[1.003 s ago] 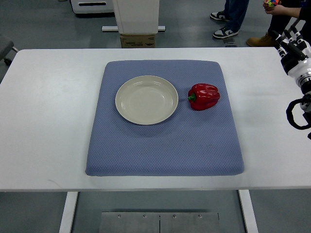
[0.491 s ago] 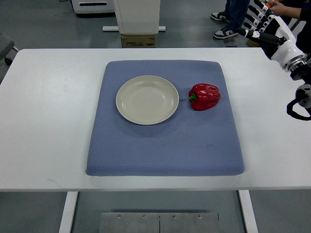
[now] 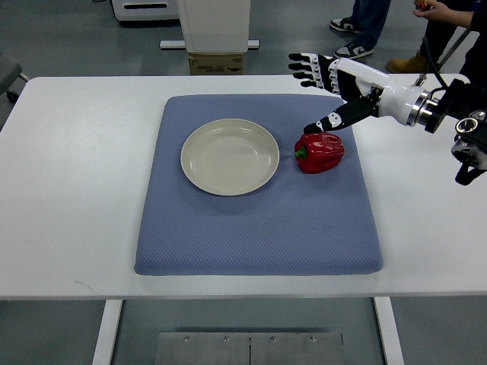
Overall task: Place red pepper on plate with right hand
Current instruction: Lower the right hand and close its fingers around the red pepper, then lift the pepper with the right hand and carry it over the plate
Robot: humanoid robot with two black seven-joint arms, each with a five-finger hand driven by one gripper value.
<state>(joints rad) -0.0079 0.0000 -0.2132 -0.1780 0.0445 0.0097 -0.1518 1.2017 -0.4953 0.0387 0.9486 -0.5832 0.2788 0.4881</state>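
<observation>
Red pepper [image 3: 320, 151]: glossy, lobed, laid on its side, green stem pointed toward the plate. Located on the blue mat, just right of the plate, not touching it. Plate [image 3: 230, 157]: round, cream, empty, upright, set on the mat's upper-centre.

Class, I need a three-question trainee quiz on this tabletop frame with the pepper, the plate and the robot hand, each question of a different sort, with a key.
1. True or false: the red pepper already lies on the plate.
2. Multiple choice: the right hand is A) gripping the pepper, B) open above the pepper's far side, C) resting on the plate.
3. Fill in: plate and pepper both sit on a blue ____ on the white table.

Key: 1 false, the pepper lies beside the plate, on its right in the picture. 2 B, fingers spread, holding nothing. 3 mat.
</observation>
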